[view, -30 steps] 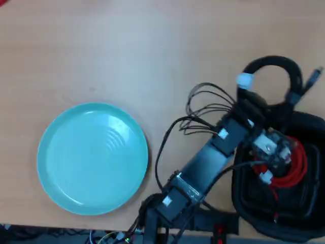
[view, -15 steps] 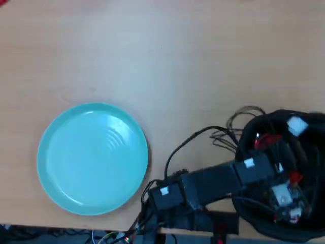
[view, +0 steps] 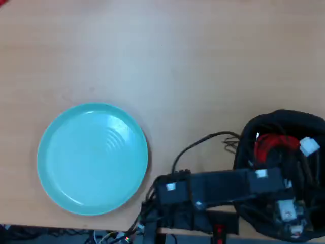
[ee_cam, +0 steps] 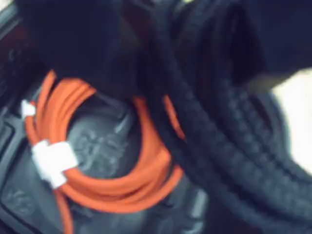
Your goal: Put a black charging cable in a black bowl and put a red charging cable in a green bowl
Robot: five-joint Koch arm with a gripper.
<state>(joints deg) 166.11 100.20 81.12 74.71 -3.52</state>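
Observation:
In the wrist view the red charging cable (ee_cam: 112, 187) lies coiled on the floor of the black bowl (ee_cam: 100, 146), bound by a white tie. The thick black charging cable (ee_cam: 219, 141) hangs close to the camera, over the right side of the red coil. Its strands run up between the two dark jaws of my gripper (ee_cam: 180, 78), which looks shut on it. In the overhead view my gripper (view: 284, 165) is inside the black bowl (view: 284, 115) at the right, beside the red cable (view: 274, 145). The black cable is lost against the bowl there. The green bowl (view: 91, 157) stands empty at the left.
My arm (view: 218, 185) reaches from its base at the table's front edge rightward over the black bowl. Thin black wires (view: 203, 142) loop between the base and the bowl. Bare wooden table (view: 162, 56) fills the far half.

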